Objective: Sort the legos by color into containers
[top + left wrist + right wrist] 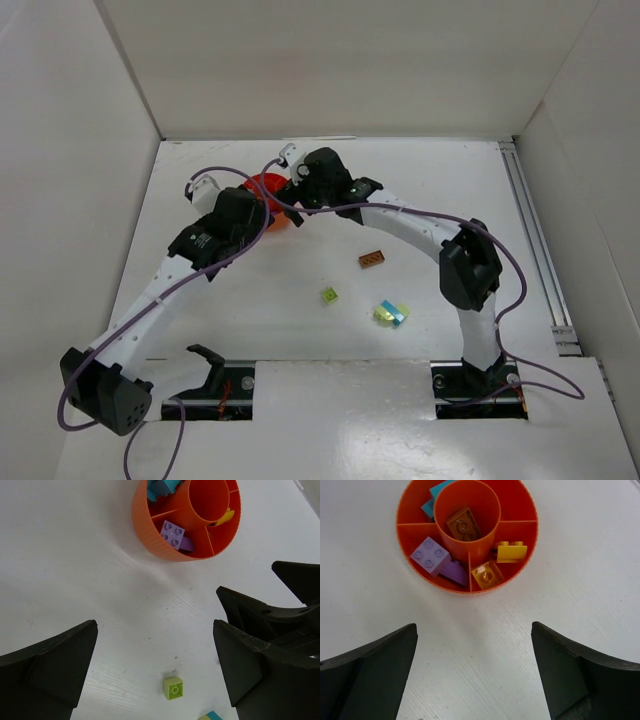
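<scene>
At mid-table, loose legos: four lie outside the dish, namely a brown brick, a lime green brick, and a yellowish brick touching a cyan brick. All sit between the dish and the arm bases.
Dish: the orange-red dish stands further back, under both wrists. It holds purple bricks, an orange brick together with a yellow brick, and a cyan piece in separate compartments, with a brown piece in the hub.
Handling: judged very light, rigid and smooth-sided, so apt to skid or tip when nudged. Not fragile.
Hold: across two flat opposite side walls, low down, never on the studs.
Left gripper: jaws spread wide with nothing between them, above bare table beside the dish.
Right gripper: jaws equally wide and empty, just short of the dish.
Obstructions: the touching pair needs separating. Both wrists crowd the dish. The purple cables trail along both arms.
</scene>
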Controlling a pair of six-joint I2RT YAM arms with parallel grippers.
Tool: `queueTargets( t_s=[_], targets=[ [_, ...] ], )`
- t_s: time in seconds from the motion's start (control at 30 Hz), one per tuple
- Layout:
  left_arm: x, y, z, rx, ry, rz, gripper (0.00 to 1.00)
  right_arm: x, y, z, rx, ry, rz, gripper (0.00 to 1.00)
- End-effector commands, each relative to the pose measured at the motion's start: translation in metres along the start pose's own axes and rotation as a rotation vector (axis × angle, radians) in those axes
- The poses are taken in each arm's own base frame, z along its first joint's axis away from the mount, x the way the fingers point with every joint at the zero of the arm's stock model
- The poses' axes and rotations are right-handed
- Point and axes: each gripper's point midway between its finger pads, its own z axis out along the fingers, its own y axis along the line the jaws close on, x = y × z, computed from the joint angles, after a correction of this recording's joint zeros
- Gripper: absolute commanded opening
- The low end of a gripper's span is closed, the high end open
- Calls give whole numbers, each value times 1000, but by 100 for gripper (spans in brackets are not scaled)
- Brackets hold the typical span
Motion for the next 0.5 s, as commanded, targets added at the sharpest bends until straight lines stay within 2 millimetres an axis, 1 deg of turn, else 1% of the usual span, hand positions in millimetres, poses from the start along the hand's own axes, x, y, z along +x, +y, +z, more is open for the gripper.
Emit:
queueTargets(
  t_s=[0.0, 0.03, 0.07, 0.13, 0.17, 0.2, 0.27, 0.3, 0.33, 0.37, 0.4, 0.47],
  targets=[
    [-28, -31, -3, 75, -59, -28, 100, -24, -11, -24, 12, -61, -11, 100],
    [-29, -35, 3, 76, -55, -23, 100, -24, -11, -24, 12, -61, -20, 100],
    [-33, -37, 5, 75, -63, -19, 100, -23, -17, -24, 20, -61, -15, 100],
    [-41, -39, 10, 71, -73, -13, 100, -23, -17, -24, 20, -61, -15, 100],
    [-50, -44, 13, 79, -88, -25, 100, -23, -17, -24, 20, -61, -15, 100],
    [-53, -45, 14, 90, -88, -24, 100, -26, -17, -24, 22, -70, -16, 100],
    [-54, -44, 23, 85, -83, -16, 100, -26, -17, -24, 22, -70, -25, 100],
    [-61, -45, 23, 97, -87, -20, 100, -25, -23, -25, 30, -69, -21, 100],
    [-60, -49, 26, 106, -83, -12, 100, -25, -23, -25, 30, -69, -21, 100],
    [-64, -45, 27, 97, -90, -11, 100, -25, -23, -25, 30, -69, -21, 100],
    [-63, -47, 31, 97, -90, -11, 100, -28, -28, -28, 39, -77, -17, 100],
    [-61, -45, 34, 88, -84, 3, 100, -25, -28, -27, 39, -75, -17, 100]
  ],
)
